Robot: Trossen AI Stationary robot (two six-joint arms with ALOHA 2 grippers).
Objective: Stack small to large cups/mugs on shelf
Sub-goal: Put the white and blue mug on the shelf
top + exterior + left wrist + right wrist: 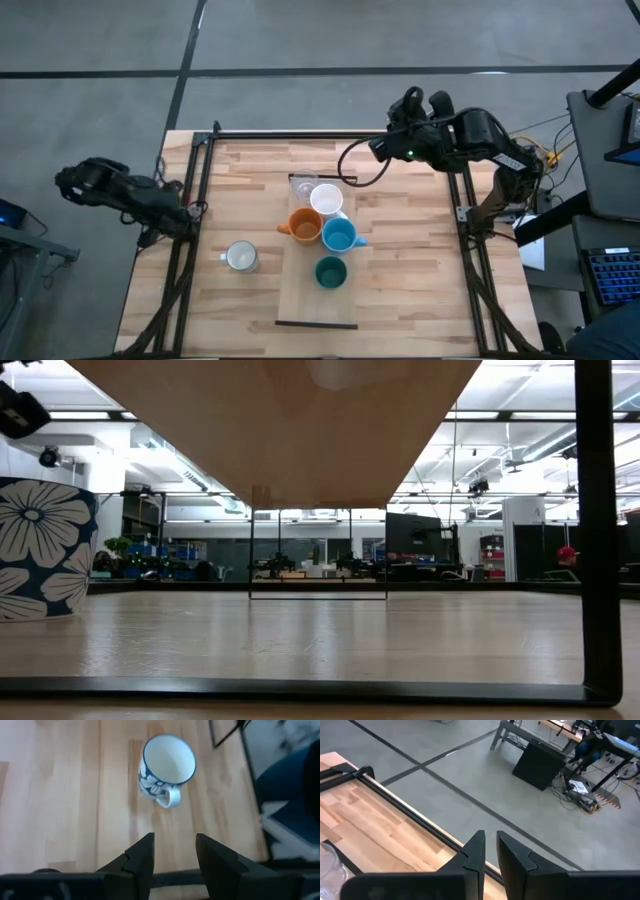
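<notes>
A big open robotics lab or workshop: grey concrete floor with dark taped lines, ceiling strip lights, and at twelve o'clock across the table, rows of workbenches. Cables trail under a metal desk.
</notes>
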